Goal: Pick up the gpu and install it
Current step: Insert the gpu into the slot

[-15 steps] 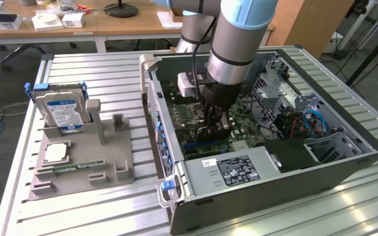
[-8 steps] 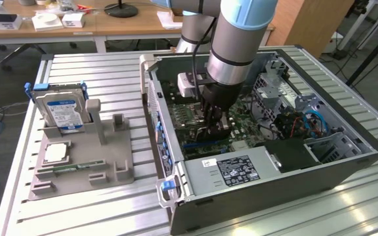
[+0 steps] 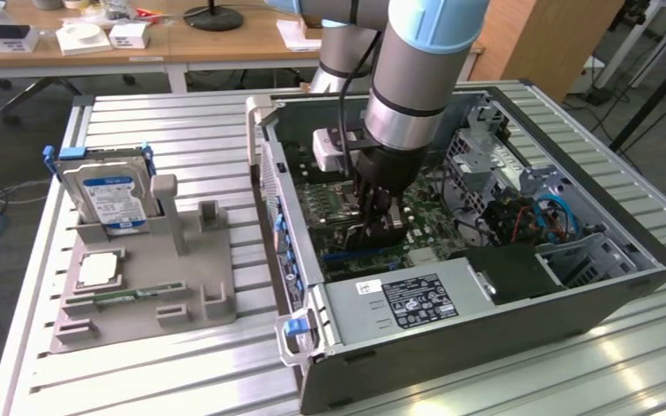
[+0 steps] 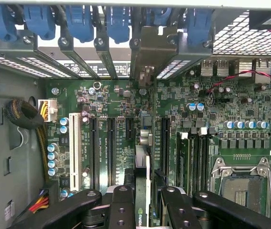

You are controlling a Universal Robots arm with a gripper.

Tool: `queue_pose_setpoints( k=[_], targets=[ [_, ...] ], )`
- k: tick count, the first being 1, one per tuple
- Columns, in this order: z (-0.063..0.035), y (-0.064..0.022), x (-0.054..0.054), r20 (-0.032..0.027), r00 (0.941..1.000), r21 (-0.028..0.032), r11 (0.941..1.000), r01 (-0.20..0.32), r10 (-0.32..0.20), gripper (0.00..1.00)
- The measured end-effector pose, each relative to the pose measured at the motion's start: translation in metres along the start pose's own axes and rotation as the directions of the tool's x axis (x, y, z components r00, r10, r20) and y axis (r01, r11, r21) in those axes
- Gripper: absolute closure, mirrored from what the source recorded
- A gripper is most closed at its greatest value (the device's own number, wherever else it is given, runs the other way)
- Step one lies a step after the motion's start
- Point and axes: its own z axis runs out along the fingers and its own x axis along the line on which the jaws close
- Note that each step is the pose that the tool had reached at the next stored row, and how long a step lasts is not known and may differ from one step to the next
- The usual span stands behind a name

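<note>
Exterior view: the arm reaches down into the open computer case [image 3: 484, 347], which lies on its side on the slatted table [image 3: 171, 121]. The gripper [image 3: 381, 227] hangs low over the green motherboard [image 3: 432, 217], with the dark gpu [image 3: 366, 236] between its fingers, near the middle of the case. Well apart, at the exterior view's left, a grey holder [image 3: 212, 295] carries the upright hard drive [image 3: 107, 195], and nearer the camera the flat CPU chip [image 3: 100, 267].

Wrist view: the two black fingers [image 4: 122, 202] of the gripper [image 4: 143, 194] pinch the gpu [image 4: 141, 167] from both sides. The card stands edge-on over the motherboard [image 4: 111, 100], parallel to the long black slots. Its metal bracket [image 4: 149, 47] reaches the far row of rear openings with blue latches. A white slot [image 4: 73, 148] lies to one side of the card, and the bare CPU socket [image 4: 242, 183] to the other. Whether the card's edge sits in a slot cannot be told.
</note>
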Motion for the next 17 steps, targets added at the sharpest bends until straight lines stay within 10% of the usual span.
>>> queue_pose_setpoints(
  k=[17],
  targets=[
    [0.0001,0.0000,0.0000,0.0002,1.0000,0.0001,1.0000,0.000,0.000,0.74]
  ],
)
